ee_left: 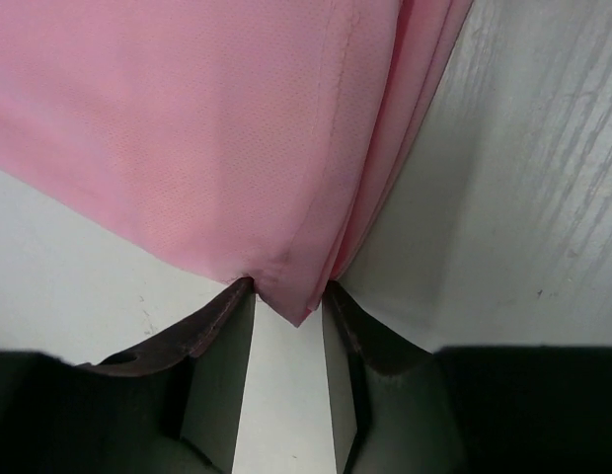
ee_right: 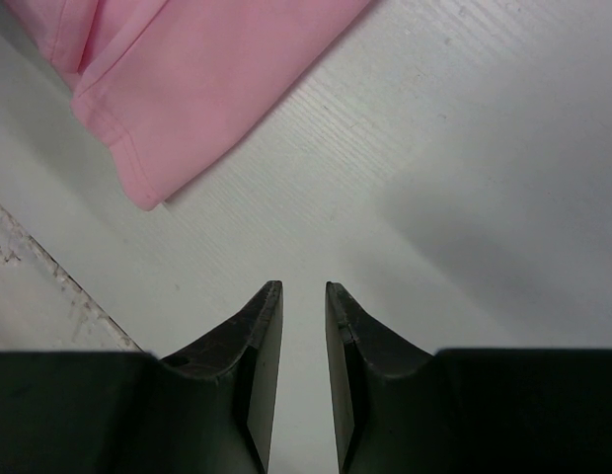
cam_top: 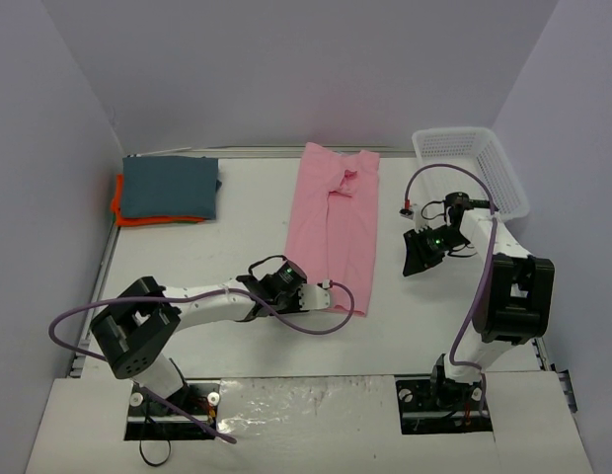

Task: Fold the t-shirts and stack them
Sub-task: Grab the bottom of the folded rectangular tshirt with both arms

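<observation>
Nearest the bases, the left gripper (ee_left: 289, 296) sits low at the near left corner of the pink shirt (cam_top: 334, 222). Its jaws are parted, with the hem corner poking in between the tips and not yet clamped. The shirt lies on the table (cam_top: 227, 247) as a long narrow strip, its long axis running straight away from that gripper toward the far edge. The right gripper (cam_top: 417, 261) hovers just right of the strip's middle, its jaws a narrow slit apart with nothing between them. The left arm is therefore the nearer one for lifting the hem. At far left the dark blue-grey shirt (cam_top: 170, 186) rests folded on the orange shirt (cam_top: 123, 212). The white basket (cam_top: 503, 183) stands at far right.
</observation>
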Robot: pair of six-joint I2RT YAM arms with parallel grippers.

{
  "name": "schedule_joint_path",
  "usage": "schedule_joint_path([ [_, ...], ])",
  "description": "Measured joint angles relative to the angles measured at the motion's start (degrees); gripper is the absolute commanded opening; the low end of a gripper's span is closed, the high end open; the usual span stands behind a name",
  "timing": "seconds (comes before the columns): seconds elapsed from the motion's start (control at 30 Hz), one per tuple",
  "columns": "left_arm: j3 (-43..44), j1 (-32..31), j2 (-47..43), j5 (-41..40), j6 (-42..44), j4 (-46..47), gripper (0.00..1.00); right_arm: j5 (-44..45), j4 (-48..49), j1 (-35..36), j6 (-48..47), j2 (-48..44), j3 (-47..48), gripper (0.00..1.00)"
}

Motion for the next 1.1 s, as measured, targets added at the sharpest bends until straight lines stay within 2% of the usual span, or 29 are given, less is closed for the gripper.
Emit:
schedule_joint_path([
  [0.33, 2.8, 0.2, 0.0, 0.7, -0.5, -3.2, 0.23, 0.0, 0.0, 0.0, 0.1, -0.4, 0.0, 0.22],
  [0.5, 7.0, 1.7, 0.0, 4.7, -1.2, -7.7, 0.16, 0.0, 0.0, 0.5, 0.1, -1.4, 0.0, 0.26],
  [0.8, 13.4, 5.7, 1.4, 12.0, -1.4, -16.5, 0.12, 0.5, 0.0, 4.3, -0.6, -3.0, 0.1, 0.25],
  [1.1, 17.8, 10.6, 9.0, 22.1, -1.8, -24.1, 0.02, -1.4, 0.0, 9.1, -11.3, -16.0, -3.9, 0.31],
])
